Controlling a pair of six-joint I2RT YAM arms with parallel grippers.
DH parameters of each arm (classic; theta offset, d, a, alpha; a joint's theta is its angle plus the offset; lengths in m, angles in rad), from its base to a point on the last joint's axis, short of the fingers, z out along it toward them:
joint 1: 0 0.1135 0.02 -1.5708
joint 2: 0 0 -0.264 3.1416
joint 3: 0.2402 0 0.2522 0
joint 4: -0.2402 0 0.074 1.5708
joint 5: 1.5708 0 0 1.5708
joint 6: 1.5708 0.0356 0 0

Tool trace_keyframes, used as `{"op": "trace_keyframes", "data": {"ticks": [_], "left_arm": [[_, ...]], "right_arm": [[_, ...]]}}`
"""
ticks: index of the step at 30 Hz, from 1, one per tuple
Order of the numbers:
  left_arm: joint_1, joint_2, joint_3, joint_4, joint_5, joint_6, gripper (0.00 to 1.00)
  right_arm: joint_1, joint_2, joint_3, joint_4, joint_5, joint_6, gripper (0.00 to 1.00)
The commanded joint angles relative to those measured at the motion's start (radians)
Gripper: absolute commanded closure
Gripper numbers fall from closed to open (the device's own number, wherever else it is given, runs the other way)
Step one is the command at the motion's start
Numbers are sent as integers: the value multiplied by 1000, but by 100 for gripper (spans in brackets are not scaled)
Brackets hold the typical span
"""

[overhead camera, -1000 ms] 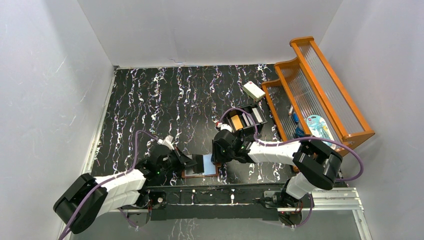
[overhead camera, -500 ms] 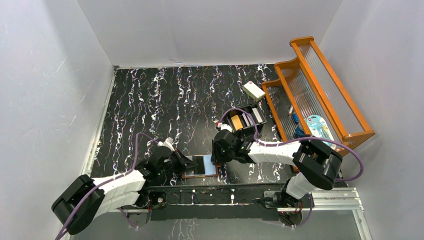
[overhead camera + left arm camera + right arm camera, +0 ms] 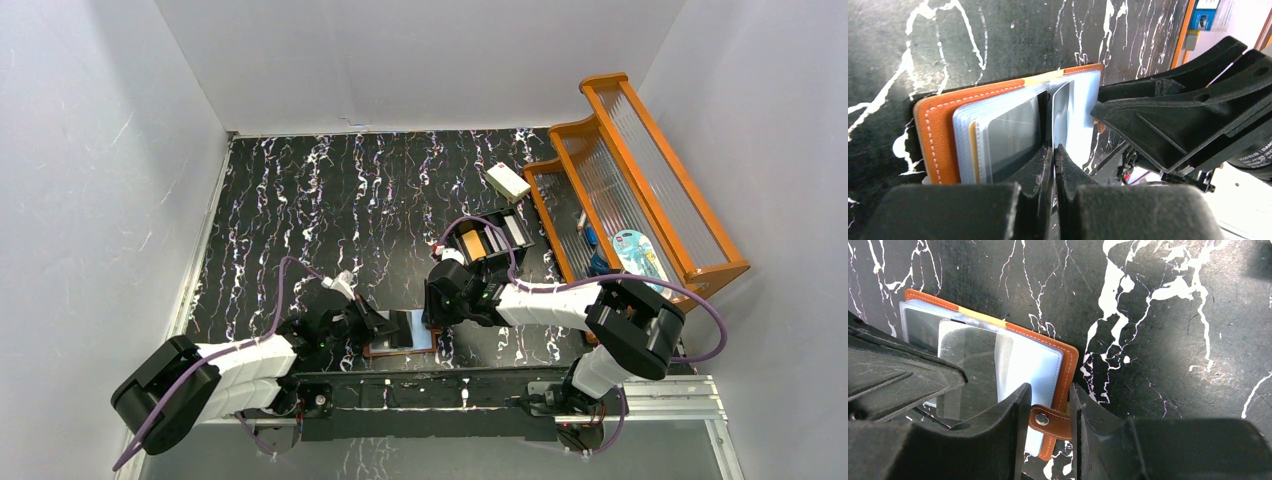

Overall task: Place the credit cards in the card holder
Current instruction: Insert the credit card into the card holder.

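- The left gripper (image 3: 1053,150) is pinched on a grey credit card (image 3: 1061,107), whose long axis runs straight ahead.
- The card holder (image 3: 935,135) lies open directly ahead, between both arms, with the card over its slots.
- The right gripper (image 3: 1046,405) clamps the snap tab (image 3: 1050,422).

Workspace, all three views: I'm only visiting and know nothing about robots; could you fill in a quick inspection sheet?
Surface: black table with white veining.
Job's things: card holder lies open near the front edge; grey card held at its sleeves; other cards sit in the black box.
Clutter: white block; orange rack holding a packet.
Grippers: left gripper shut on the grey card; right gripper straddles the snap tab, grip unclear.
Cables: purple cables loop along both arms.
Surroundings: pale walls on three sides.
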Motion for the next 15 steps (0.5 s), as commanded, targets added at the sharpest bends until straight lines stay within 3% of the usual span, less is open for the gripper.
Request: {"op": "trace_keyframes", "data": {"ticks": [1, 5, 8, 15], "left_arm": [[-9, -24, 47, -141, -84, 165, 100], [-8, -131, 78, -296, -116, 231, 100], [-7, -189, 67, -317, -114, 250, 100], [-7, -101, 116, -286, -48, 326, 100]], "right_arm": [[2, 10, -24, -3, -27, 7, 58], [3, 0, -29, -6, -20, 7, 58], [3, 1, -28, -8, -20, 4, 58], [3, 4, -24, -11, -19, 2, 58]]}}
